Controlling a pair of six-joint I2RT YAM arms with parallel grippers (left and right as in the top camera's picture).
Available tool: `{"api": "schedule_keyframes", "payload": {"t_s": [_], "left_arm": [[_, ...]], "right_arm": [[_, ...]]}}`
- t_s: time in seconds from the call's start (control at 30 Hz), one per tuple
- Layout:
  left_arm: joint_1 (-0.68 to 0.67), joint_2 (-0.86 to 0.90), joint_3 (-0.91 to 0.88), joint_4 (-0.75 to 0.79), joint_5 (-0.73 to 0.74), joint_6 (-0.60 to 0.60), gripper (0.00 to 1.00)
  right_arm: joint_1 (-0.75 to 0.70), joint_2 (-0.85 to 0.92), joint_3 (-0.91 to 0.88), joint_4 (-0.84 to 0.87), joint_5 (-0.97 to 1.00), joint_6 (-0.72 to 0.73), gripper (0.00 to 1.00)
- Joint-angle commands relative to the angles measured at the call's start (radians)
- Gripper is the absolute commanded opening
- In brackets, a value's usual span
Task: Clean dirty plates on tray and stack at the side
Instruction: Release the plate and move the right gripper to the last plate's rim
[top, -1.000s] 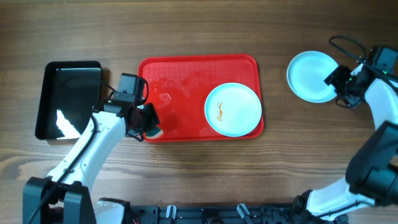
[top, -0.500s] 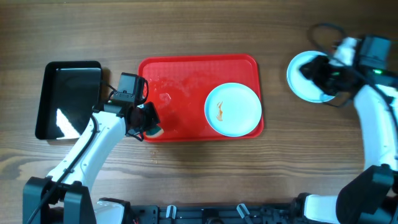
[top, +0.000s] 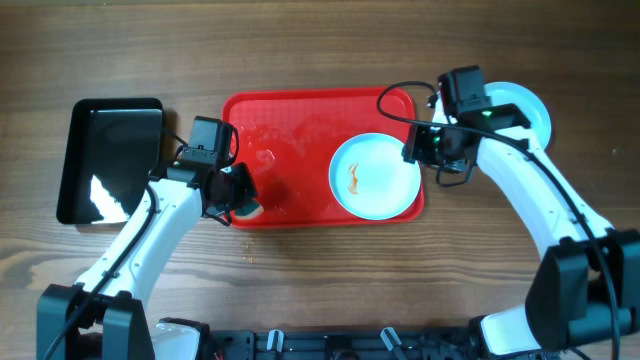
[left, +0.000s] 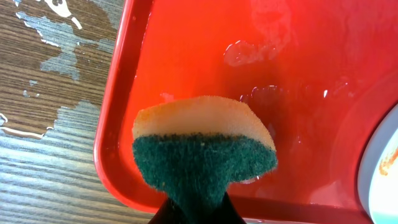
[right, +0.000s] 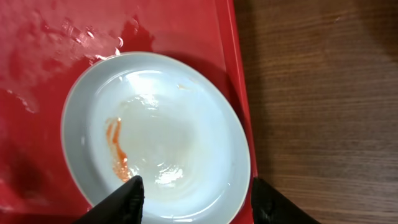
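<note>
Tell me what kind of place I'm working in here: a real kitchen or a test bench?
Probably a tabletop test bench set up for dish cleaning, not a kitchen: a bare wooden table, a wet red tray holding a sauce-smeared plate, and a sponge.

I've swung the right gripper (top: 412, 150) off the stacked plates (top: 530, 108) at two o'clock, across to the smeared plate (top: 375, 178). Its fingers (right: 127, 198) now straddle that plate's three-o'clock rim.
</note>
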Motion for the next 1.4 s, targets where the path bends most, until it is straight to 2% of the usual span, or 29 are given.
{"api": "schedule_keyframes", "payload": {"t_s": [0.0,0.07,0.23,0.37,0.7,1.0,1.37], "left_arm": [[0.005,-0.004,-0.008,0.004,-0.010,-0.007,0.04],[0.005,-0.004,-0.008,0.004,-0.010,-0.007,0.04],[0.005,-0.004,-0.008,0.004,-0.010,-0.007,0.04],[0.005,-0.004,-0.008,0.005,-0.010,-0.007,0.04],[0.005,-0.004,-0.008,0.004,-0.010,-0.007,0.04],[0.005,-0.004,-0.008,0.005,-0.010,-0.007,0.04],[0.005,-0.004,-0.008,0.004,-0.010,-0.006,0.04]], "right_arm": [[0.020,0.060,-0.040,0.017,0.053,0.077,0.45],[0.023,0.079,-0.053,0.027,0.054,0.095,0.40],[0.022,0.124,-0.063,0.055,0.065,0.094,0.38],[0.023,0.137,-0.064,0.051,0.064,0.093,0.33],[0.023,0.140,-0.064,0.028,0.175,0.071,0.36],[0.023,0.140,-0.065,0.044,0.118,0.014,0.30],[0.023,0.140,-0.065,0.035,0.097,-0.013,0.28]]}}
